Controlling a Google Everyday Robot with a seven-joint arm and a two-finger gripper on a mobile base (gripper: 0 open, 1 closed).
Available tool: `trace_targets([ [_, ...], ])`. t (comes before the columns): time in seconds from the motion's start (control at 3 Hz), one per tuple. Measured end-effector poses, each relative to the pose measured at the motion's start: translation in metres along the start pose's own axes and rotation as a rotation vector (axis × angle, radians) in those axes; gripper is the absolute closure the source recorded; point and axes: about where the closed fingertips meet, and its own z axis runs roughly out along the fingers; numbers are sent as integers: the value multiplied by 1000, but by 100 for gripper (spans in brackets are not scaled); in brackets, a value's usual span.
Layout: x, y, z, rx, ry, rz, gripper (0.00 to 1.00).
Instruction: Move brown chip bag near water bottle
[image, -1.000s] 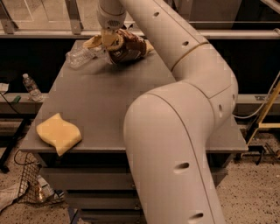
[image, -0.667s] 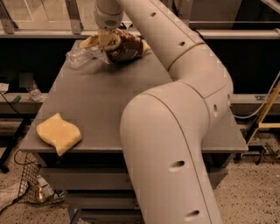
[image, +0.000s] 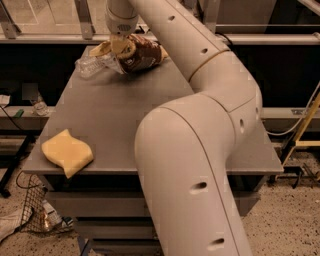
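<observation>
The brown chip bag (image: 144, 55), dark brown foil with pale tan parts, lies at the far end of the grey table (image: 115, 115). The water bottle (image: 91, 63), clear and ribbed, lies on its side just to the left of the bag, touching or almost touching it. My gripper (image: 121, 47) reaches down from the long white arm at the bag's left end, between bag and bottle, and is opening on the bag. The gripper hides the bag's left end.
A yellow wavy-edged sponge (image: 67, 152) lies at the table's near left corner. A small clear bottle (image: 38, 105) stands beyond the left edge, lower down. A wire basket (image: 31, 210) sits on the floor at lower left. My arm's big white links cover the table's right half.
The gripper and the chip bag have shifted slightly left, towards the water bottle. The sponge has not moved.
</observation>
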Motion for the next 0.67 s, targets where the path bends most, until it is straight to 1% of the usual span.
trace_targets([
  [0.67,-2,1,8,-7,-1,-2,36],
])
